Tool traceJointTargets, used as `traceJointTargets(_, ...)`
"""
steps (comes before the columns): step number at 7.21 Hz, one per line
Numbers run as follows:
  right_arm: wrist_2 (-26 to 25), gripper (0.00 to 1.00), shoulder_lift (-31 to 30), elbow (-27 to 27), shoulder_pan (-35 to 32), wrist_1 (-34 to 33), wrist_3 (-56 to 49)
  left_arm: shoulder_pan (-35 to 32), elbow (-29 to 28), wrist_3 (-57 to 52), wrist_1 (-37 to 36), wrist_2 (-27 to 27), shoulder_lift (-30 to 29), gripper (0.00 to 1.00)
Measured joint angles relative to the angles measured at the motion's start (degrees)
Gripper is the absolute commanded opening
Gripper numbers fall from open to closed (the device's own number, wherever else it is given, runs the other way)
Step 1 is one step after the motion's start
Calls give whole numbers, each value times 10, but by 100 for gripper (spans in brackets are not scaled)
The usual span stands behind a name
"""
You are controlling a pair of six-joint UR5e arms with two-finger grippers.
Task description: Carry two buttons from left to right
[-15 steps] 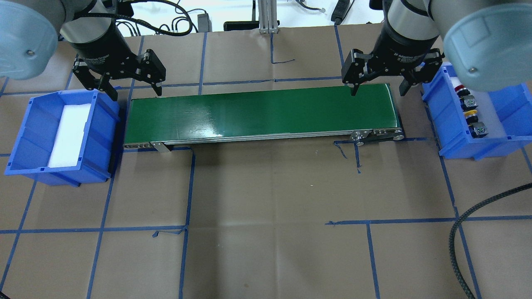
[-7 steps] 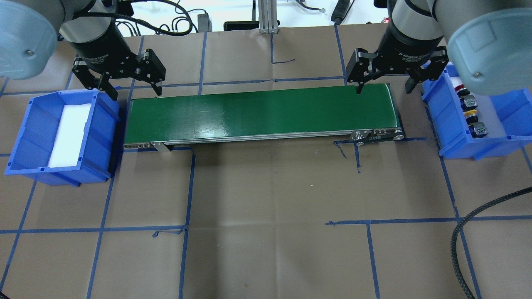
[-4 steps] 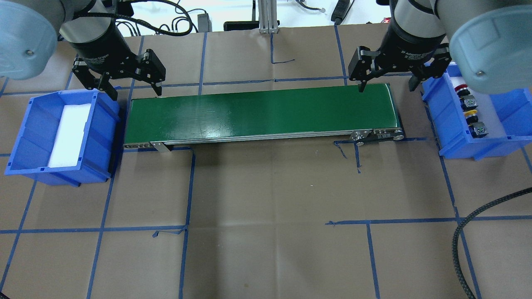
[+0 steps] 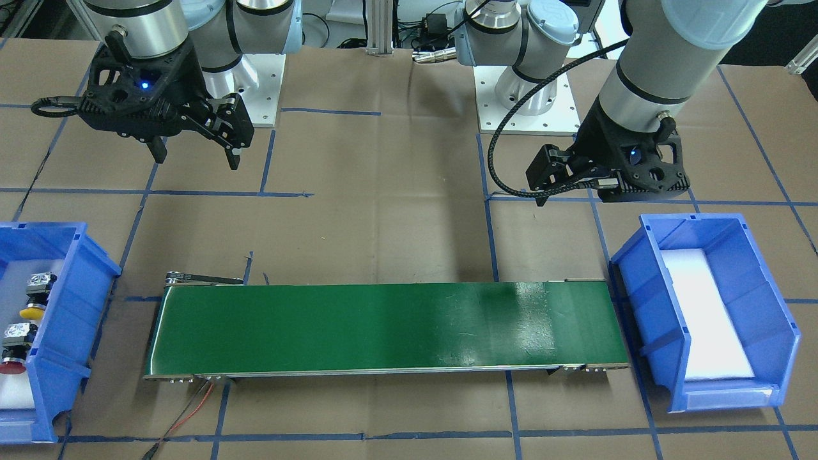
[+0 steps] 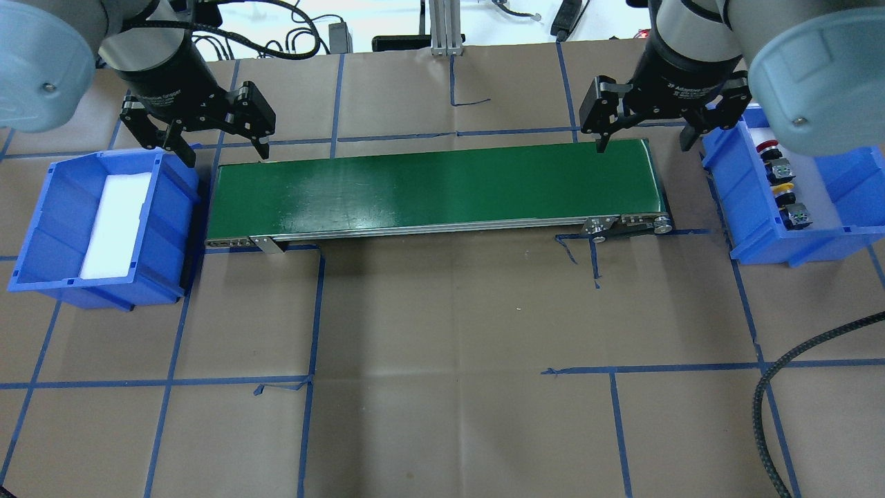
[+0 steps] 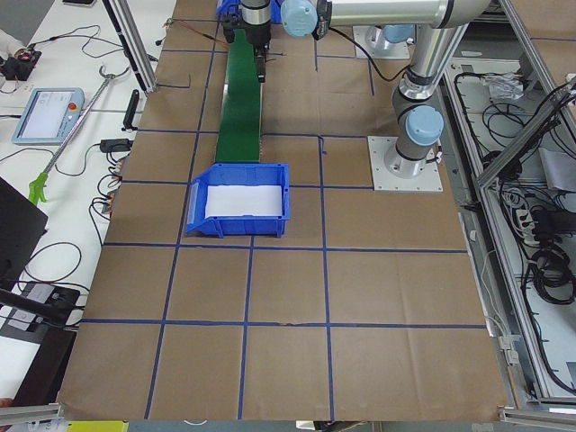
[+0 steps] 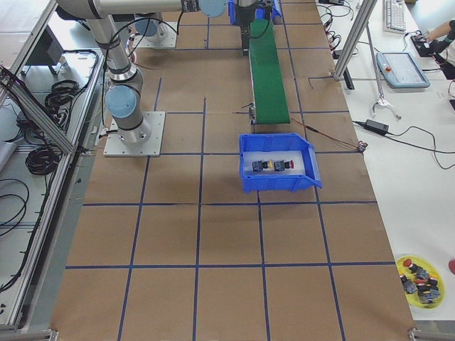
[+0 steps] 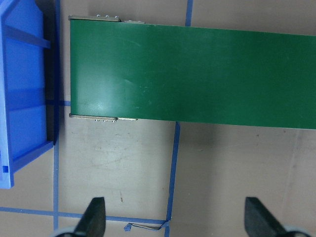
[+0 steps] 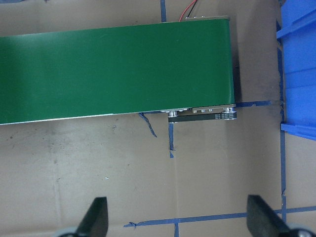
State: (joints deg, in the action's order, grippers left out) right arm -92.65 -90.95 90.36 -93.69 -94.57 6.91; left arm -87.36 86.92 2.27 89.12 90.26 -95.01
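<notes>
Both buttons lie in the blue right bin [image 5: 743, 200] on white foam: the red-capped button [image 5: 769, 148] toward the back, the yellow-capped button [image 5: 783, 187] in front of it. The front-facing view shows the same yellow button [image 4: 32, 312] and red button [image 4: 11, 367]. My right gripper [image 5: 643, 144] hangs open and empty over the far right end of the green conveyor belt [image 5: 435, 187], beside the bin. Nothing sits between the fingers of my open left gripper [image 5: 225, 151], which hovers behind the belt's left end. The belt carries nothing.
The blue left bin [image 5: 41, 228] holds only a white foam pad [image 5: 114, 225]. A black braided cable [image 5: 767, 387] curls over the front right of the table. An aluminium post [image 5: 446, 28] stands at the back. A yellow dish [image 7: 419, 278] of spare parts sits off the table.
My right gripper has drifted a little to the right and toward the back, staying open. The left gripper and the buttons have not moved.
</notes>
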Motion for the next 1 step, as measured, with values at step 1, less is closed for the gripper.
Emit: traceJointTargets(1, 0, 100, 0, 0, 0, 0, 0, 0, 0, 0, 0, 0, 0, 100)
